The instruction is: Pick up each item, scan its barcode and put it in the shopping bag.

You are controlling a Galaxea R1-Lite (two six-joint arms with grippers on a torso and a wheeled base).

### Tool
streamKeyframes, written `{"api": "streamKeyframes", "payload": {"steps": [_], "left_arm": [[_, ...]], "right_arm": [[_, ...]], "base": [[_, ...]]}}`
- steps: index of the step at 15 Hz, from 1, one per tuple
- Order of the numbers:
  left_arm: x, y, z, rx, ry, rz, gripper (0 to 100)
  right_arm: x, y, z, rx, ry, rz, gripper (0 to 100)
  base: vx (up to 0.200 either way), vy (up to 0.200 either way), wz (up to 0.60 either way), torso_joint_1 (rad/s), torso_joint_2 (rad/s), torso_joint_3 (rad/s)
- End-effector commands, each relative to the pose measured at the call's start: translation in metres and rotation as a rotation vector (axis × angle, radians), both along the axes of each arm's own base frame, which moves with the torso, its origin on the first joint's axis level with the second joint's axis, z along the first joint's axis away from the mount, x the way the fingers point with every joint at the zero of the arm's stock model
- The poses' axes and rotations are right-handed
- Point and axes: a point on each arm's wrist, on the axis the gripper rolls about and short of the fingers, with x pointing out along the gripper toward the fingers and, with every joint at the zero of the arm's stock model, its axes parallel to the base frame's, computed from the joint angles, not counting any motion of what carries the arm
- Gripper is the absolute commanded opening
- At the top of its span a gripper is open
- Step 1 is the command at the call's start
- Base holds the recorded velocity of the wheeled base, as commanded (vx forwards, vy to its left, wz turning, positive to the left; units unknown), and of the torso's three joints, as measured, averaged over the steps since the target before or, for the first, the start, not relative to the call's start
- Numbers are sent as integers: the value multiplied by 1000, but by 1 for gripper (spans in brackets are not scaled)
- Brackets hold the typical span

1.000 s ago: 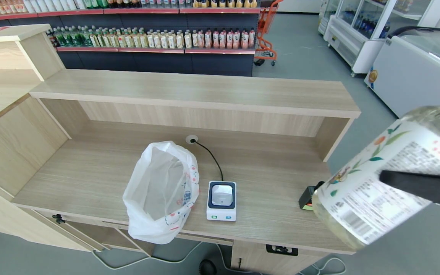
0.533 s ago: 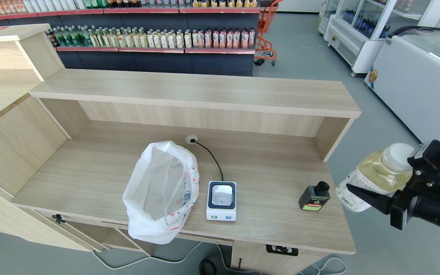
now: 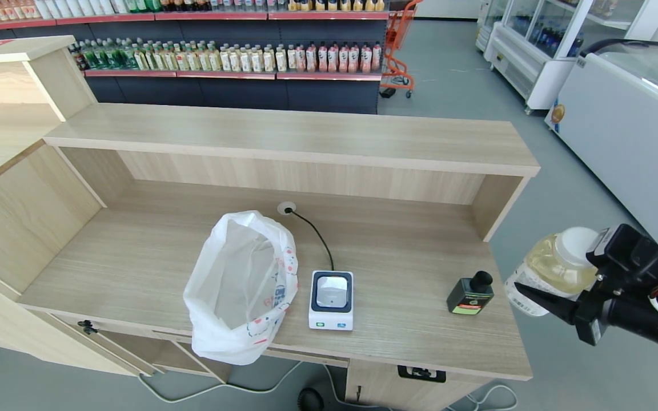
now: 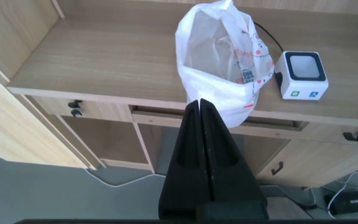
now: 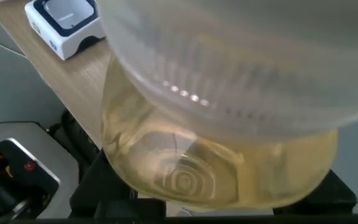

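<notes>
My right gripper [image 3: 536, 292], clamped on the bottle [image 3: 554, 264], has swung down beside the counter [image 3: 414, 268], so the scanner [image 3: 332, 299] comes next; my left gripper [image 4: 199, 103] sits closed.

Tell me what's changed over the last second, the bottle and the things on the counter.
The right gripper, holding the large bottle throughout, carried it from close up at the head camera out and down to beside the right end of the counter, then dropped a little lower. Nothing was let go. The shopping bag, scanner and small dark bottle stayed put.
</notes>
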Motion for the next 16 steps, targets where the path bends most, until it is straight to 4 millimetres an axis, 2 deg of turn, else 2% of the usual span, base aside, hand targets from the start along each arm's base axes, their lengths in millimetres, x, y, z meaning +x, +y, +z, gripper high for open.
{"api": "streamKeyframes", "payload": {"steps": [1,5,13,16], "left_arm": [[0,0,0,-2,1,1,0],[0,0,0,-2,0,-1,0],[0,0,0,0,3,1,0],[0,0,0,0,3,1,0]], "right_arm": [[12,-4,-1,-85,-43,0,0],[27,-2,1,-132,-165,11,0],[47,7,-7,-136,-262,96,0],[59,12,-15,-134,-297,110,0]], "base": [[0,0,0,0,0,0],[0,0,0,0,0,0],[0,200,0,3,1,3],[0,200,0,-2,1,2]]}}
